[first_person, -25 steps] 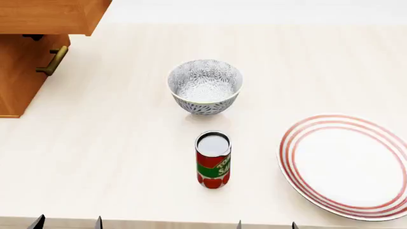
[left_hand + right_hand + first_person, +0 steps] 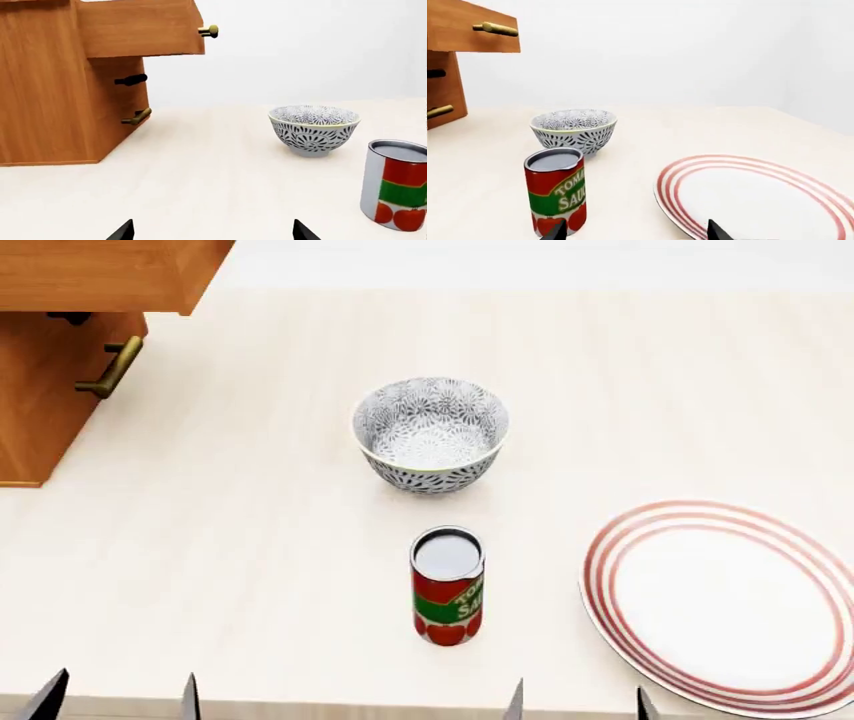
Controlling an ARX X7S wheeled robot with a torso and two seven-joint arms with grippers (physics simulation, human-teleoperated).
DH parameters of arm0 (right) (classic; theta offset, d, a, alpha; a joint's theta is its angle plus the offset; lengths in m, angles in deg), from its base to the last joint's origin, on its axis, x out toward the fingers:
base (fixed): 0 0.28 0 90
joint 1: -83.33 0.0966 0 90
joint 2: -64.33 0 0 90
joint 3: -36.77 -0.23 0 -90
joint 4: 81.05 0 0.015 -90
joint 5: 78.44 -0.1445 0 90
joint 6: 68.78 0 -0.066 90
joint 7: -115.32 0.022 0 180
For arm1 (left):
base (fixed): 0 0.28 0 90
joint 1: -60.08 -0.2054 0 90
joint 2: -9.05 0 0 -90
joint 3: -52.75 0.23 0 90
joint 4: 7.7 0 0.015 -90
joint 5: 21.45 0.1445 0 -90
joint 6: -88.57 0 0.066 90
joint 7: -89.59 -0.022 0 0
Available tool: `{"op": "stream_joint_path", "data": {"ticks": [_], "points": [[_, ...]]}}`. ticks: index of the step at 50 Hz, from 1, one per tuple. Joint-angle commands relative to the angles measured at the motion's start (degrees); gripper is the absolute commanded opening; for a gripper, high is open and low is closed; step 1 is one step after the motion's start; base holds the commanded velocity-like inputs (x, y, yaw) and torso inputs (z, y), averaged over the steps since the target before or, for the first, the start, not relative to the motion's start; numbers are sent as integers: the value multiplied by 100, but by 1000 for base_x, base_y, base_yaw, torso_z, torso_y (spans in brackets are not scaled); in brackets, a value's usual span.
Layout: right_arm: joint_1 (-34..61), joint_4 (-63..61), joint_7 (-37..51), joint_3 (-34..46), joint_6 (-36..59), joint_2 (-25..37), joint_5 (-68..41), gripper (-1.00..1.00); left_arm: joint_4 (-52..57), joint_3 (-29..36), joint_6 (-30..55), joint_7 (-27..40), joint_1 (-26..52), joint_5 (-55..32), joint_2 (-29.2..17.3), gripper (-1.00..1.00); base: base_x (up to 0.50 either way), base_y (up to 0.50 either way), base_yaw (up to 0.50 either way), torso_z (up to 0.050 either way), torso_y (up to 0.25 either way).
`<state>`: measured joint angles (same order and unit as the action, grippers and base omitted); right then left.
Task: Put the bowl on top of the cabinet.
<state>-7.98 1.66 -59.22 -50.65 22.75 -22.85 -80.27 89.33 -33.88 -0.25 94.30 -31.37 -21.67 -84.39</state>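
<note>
Tabletop [image 2: 240, 540] holds one bowl [image 2: 430, 433], one can [image 2: 447, 585], one plate [image 2: 727, 608] (cabinet [image 2: 60, 360] beside); both end effectors released, empty.

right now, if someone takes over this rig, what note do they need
Left pincer: open, holding nothing, low at the near table edge.
Right pincer: open, holding nothing, also at the near edge.
Bowl: upright on the table, mid-way back, untouched.
Cabinet: far left on the table, one upper drawer pulled out; its top is out of the head view.
Can stands just in front of the bowl, between it and the pincers; plate lies to the right.
Done: nothing yet.
Left: reach past the can, grasp the bowl, lift it, set it on the cabinet top.
</note>
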Motion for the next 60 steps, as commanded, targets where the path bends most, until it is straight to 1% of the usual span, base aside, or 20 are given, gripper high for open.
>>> {"op": "stream_joint_path", "data": {"ticks": [1, 2, 3, 5, 7, 8, 10, 11, 15, 16, 17, 34, 38, 40, 60], "points": [[-112, -1416, 298, -4, 568, 157, -118, 100, 1291, 140, 353, 194, -190, 103, -174, 100, 0, 0, 0, 0, 0], [-118, -1748, 321, -21, 777, 182, -148, 100, 1633, 120, 558, 195, -215, 63, -183, 100, 0, 0, 0, 0, 0], [-117, -1851, 332, -12, 836, 203, -144, 100, 1699, 105, 578, 203, -211, 34, -191, 100, 0, 0, 0, 0, 0], [-122, -2164, 333, -38, 998, 241, -229, 100, 2216, 94, 815, 213, -247, 29, -236, 100, 0, 0, 0, 0, 0], [-111, -2359, 356, -6, 1112, 286, -194, 100, 2447, 95, 923, 219, -260, 14, -266, 100, 0, 0, 0, 0, 0], [-107, -2506, 374, -1, 1182, 290, -207, 100, 2364, 98, 765, 239, -296, 26, -279, 100, 0, 0, 0, 0, 0], [-78, -2818, 405, 44, 1382, 338, -161, 100, 2619, 77, 859, 250, -307, -11, -311, 100, 0, 0, 0, 0, 0], [-5, -3391, 435, 144, 1782, 387, -45, 100, 3028, 46, 1074, 257, -309, -27, -341, 100, 0, 0, 0, 0, 0], [81, -3832, 486, 210, 2123, 421, -28, 100, 3361, 36, 1260, 286, -300, -64, -386, 100, 0, 0, 0, 0, 0], [166, -4524, 560, 76, 2563, 468, 4, 100, 4220, -59, 1847, 281, -308, -181, -437, 100, 0, 0, 0, 0, 0], [179, -4552, 577, 78, 2602, 479, -12, 100, 4415, -58, 1903, 288, -293, -189, -445, 100, 0, 0, 0, 0, 0], [273, -4572, 856, 141, 2792, 589, 5, 100, 4509, -20, 2007, 396, -255, -270, -553, 100, 0, 0, 0, 0, 0], [319, -4583, 898, 136, 2966, 607, -40, 100, 4515, -13, 2008, 415, -249, -289, -578, 100, 0, 0, 0, 0, 0], [284, -4578, 898, 128, 2851, 615, -78, 100, 4524, -5, 2018, 426, -247, -295, -589, 100, 51, 0, 0, 0, 0], [290, -4589, 972, 154, 2885, 713, -185, 100, 4575, 86, 2057, 533, -241, -341, -682, 100, 500, 0, 0, 0, 0]]}}
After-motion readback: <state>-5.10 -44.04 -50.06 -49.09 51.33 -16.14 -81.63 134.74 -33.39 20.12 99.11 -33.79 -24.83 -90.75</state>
